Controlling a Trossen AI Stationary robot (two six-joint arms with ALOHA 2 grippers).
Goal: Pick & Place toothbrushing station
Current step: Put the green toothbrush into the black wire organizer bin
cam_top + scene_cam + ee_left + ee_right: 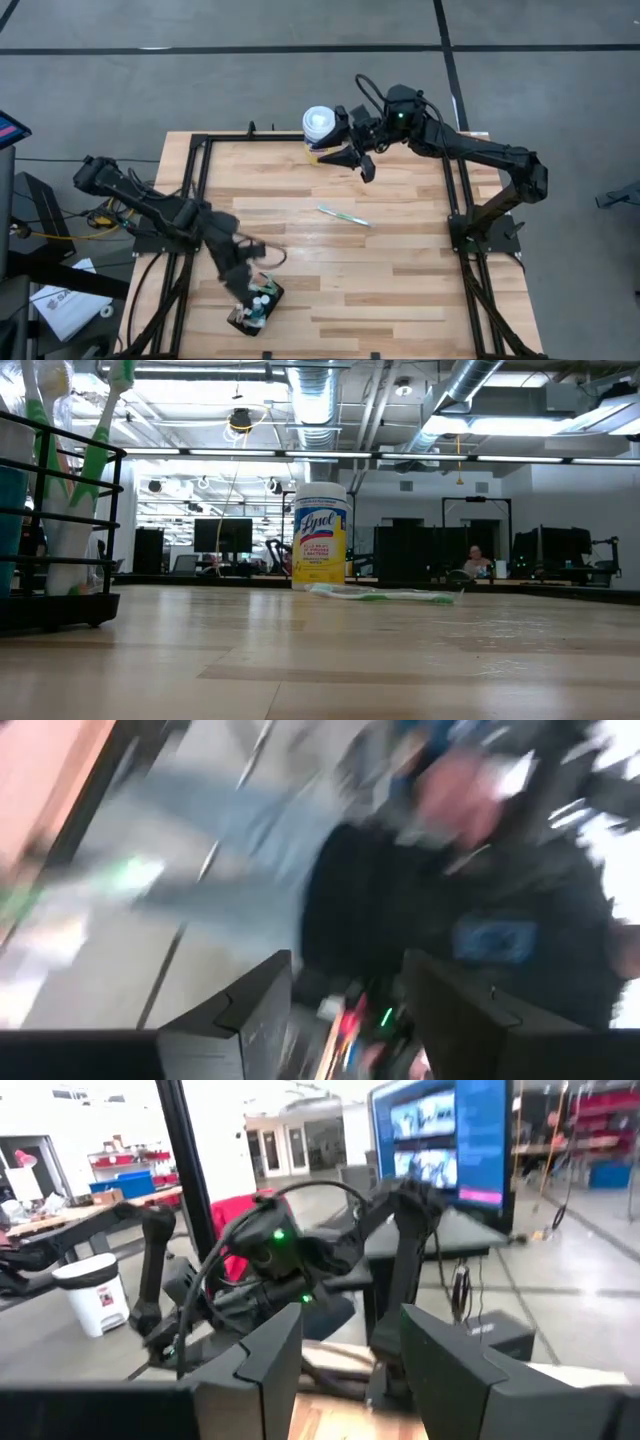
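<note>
The butcher-block table [400, 260] is carrying everything, with the two dark arms reaching in from either side. The left gripper [243, 285] is well above the near left of the table, over the toothbrushing station [256, 306]; its fingers are part open and not gripping the holder. That black holder is lying at the near edge with toothbrushes in it. The right gripper [362, 160] is hanging at the far side with its fingers parted and nothing between them, just right of the Lysol wipes canister [319, 128]. A green toothbrush [343, 215] is lying alone mid-table.
</note>
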